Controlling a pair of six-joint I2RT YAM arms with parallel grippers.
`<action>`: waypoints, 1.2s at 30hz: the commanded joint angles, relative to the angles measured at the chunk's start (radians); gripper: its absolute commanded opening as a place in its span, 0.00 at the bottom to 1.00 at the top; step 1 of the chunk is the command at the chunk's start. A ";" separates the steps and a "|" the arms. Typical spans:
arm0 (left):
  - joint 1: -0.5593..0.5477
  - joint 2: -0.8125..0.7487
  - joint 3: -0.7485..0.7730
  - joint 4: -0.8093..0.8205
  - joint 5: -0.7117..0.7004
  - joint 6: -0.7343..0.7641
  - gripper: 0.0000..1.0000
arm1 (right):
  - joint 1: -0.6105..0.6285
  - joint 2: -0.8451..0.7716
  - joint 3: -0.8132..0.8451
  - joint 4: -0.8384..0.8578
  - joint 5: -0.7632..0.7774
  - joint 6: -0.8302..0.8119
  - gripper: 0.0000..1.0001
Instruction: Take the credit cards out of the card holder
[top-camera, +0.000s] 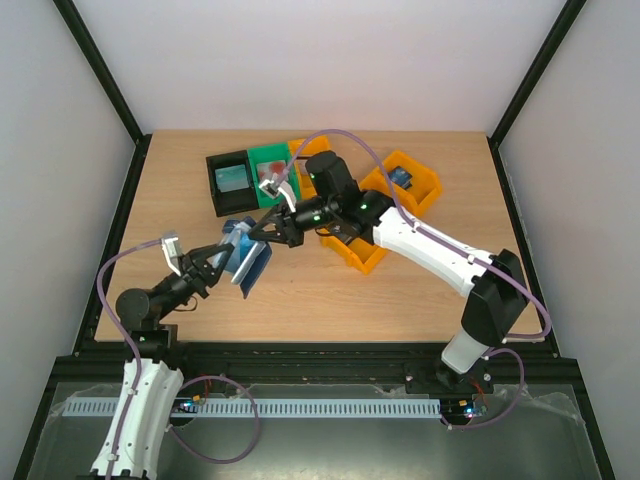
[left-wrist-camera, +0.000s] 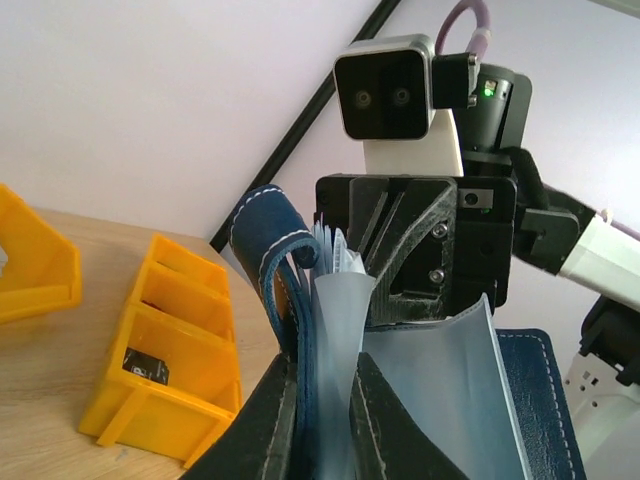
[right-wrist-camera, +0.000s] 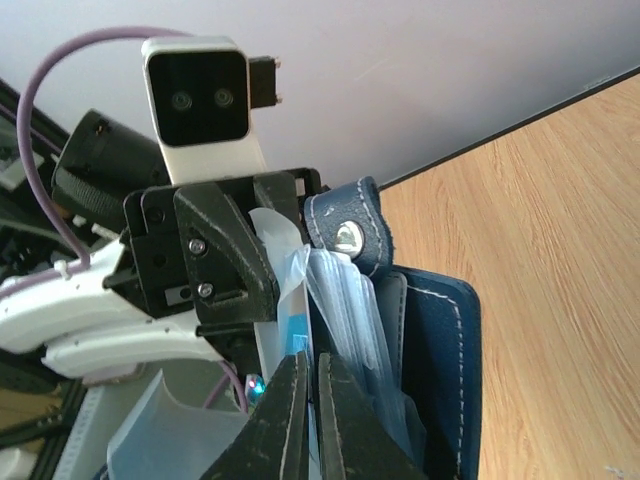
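Observation:
The card holder (top-camera: 250, 262) hangs open above the table, navy outside with pale clear sleeves inside. My left gripper (top-camera: 226, 262) is shut on it; in the left wrist view its jaws (left-wrist-camera: 325, 395) pinch the navy cover and one clear sleeve (left-wrist-camera: 335, 340). My right gripper (top-camera: 263, 233) reaches into the holder from the far side. In the right wrist view it is (right-wrist-camera: 313, 372) shut on the edge of a blue credit card (right-wrist-camera: 294, 328) that stands among the sleeves. The snap tab (right-wrist-camera: 350, 232) curls above the holder (right-wrist-camera: 445, 340).
At the back stand a black bin (top-camera: 215, 185) with a teal card (top-camera: 233, 180), a green bin (top-camera: 268, 155) with a reddish card (top-camera: 270, 174), and orange bins (top-camera: 425, 190) (top-camera: 355, 255). Orange bins (left-wrist-camera: 170, 360) also sit right of the holder.

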 joint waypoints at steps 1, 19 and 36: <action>-0.007 -0.008 0.003 0.021 0.018 0.067 0.02 | 0.014 -0.007 0.071 -0.232 -0.030 -0.228 0.07; -0.012 -0.112 0.111 -0.186 0.130 0.657 0.02 | 0.143 -0.244 -0.217 -0.096 0.364 -0.446 0.13; -0.031 -0.102 0.165 -0.269 0.206 0.778 0.02 | 0.193 -0.326 -0.324 0.053 0.385 -0.559 0.16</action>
